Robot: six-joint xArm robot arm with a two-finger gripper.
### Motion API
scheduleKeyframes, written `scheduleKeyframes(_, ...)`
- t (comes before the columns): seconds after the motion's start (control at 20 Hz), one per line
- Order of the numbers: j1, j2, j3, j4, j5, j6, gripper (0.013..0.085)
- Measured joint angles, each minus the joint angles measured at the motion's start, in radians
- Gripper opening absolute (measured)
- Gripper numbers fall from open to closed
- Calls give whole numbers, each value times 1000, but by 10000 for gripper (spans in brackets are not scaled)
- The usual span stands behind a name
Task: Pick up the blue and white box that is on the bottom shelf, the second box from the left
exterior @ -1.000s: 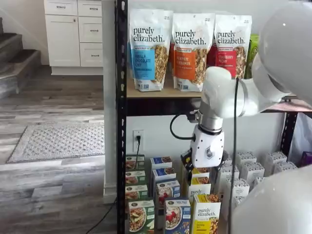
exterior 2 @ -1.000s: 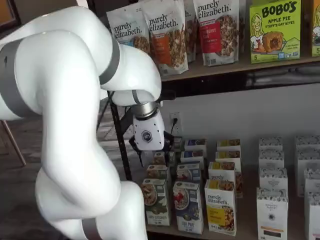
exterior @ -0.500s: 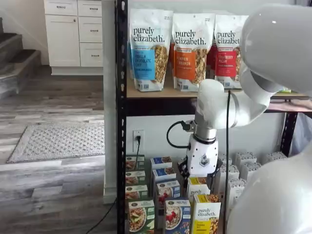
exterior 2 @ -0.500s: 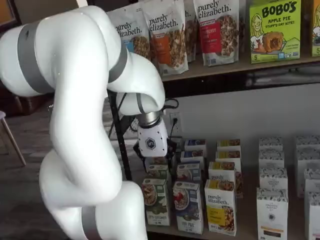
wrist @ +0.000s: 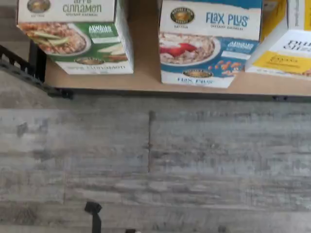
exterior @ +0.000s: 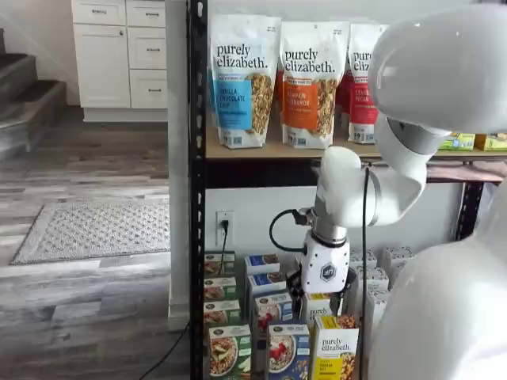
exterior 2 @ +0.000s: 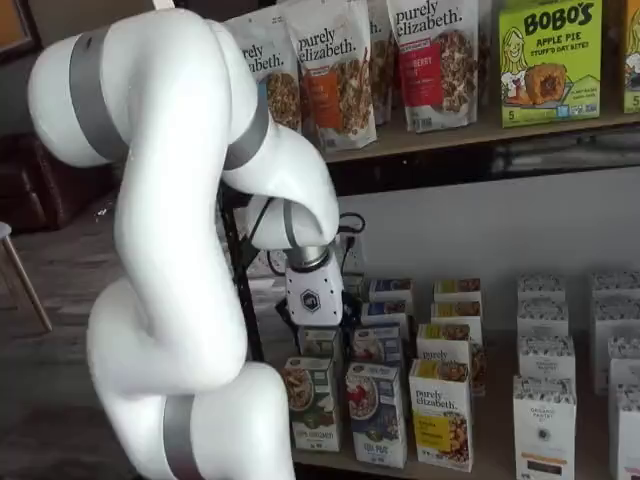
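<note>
Gripper point(exterior: 323, 294) hangs over the floor in front of the bottom shelf point(exterior 2: 500, 440) in both shelf views, white body point(exterior 2: 312, 296) pointing down; black fingers show in front of the cartons, the claw is open, and nothing shows in its grasp. It sits out in front of the front line, roughly before the green column and the blue one to its right. Blue and white box point(exterior 2: 376, 413) stands upright at the near edge of the shelf, front of its column, clear of the gripper; the wrist view shows its face reading "Flax Plus" point(wrist: 210, 43) with a bowl of cereal and red berries. Just left of it, with a gap between, stands the green carton point(exterior 2: 314, 403), apple cinnamon by its label point(wrist: 74, 36). Just right of it stands the yellow-and-white purely elizabeth carton point(exterior 2: 443, 413). Further right, white cartons point(exterior 2: 544, 425) in rows. Upper board point(exterior 2: 470, 132) carries purely elizabeth granola bags point(exterior: 244, 81) and a green Bobo's box point(exterior 2: 549, 60). Grey wood-plank floor point(wrist: 155, 160) lies in front of the shelf.
</note>
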Motion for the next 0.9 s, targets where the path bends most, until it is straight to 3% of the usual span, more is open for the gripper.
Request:
scheduleKeyframes(0.55, -1, 152, -46, 14, -87, -17, 850)
scheduleKeyframes(0.9, 2, 248, -85, 47, -138, -46, 850)
